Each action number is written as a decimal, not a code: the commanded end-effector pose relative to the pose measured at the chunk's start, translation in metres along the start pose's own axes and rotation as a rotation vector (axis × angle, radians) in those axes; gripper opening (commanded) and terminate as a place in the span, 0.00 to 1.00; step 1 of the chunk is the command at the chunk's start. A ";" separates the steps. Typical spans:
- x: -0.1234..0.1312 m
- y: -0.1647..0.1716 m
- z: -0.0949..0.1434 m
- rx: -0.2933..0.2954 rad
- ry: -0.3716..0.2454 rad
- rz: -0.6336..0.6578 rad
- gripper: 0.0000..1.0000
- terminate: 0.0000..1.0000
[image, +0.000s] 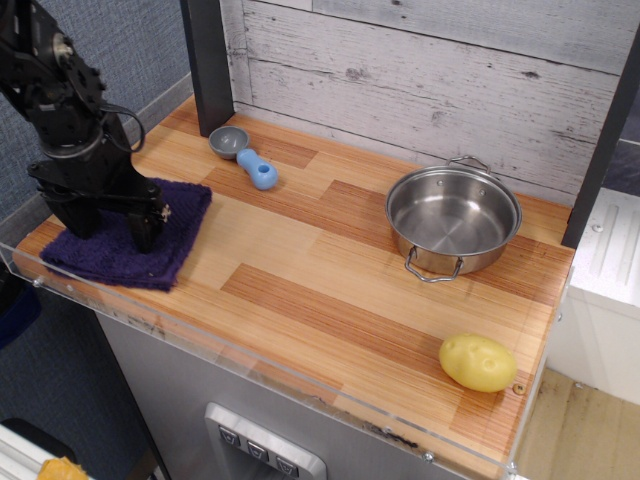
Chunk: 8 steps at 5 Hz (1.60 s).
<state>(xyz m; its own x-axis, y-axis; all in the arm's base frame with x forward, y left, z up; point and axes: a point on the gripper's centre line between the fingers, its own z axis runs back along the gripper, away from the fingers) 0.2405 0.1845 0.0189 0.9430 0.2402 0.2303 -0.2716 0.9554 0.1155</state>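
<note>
My black gripper (112, 230) stands at the left end of the wooden counter, pointing down with its two fingers spread wide. Both fingertips (146, 240) press onto a dark purple cloth (150, 250) lying flat there. Nothing shows between the fingers except the cloth beneath. Behind the cloth lies a blue-handled scoop with a grey bowl (243, 155).
A steel pot with two handles (452, 217) sits at the right rear. A yellow potato (478, 361) lies near the front right corner. A dark post (208, 60) and grey plank wall back the counter (320, 290); a clear lip runs along its front edge.
</note>
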 end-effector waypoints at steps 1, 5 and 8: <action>0.002 0.009 0.013 -0.001 -0.031 0.032 1.00 0.00; 0.026 -0.009 0.081 -0.086 -0.126 0.028 1.00 0.00; 0.043 -0.029 0.145 -0.096 -0.230 -0.040 1.00 0.00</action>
<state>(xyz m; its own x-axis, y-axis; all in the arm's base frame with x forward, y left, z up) 0.2647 0.1421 0.1475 0.8995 0.1818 0.3973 -0.2062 0.9783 0.0193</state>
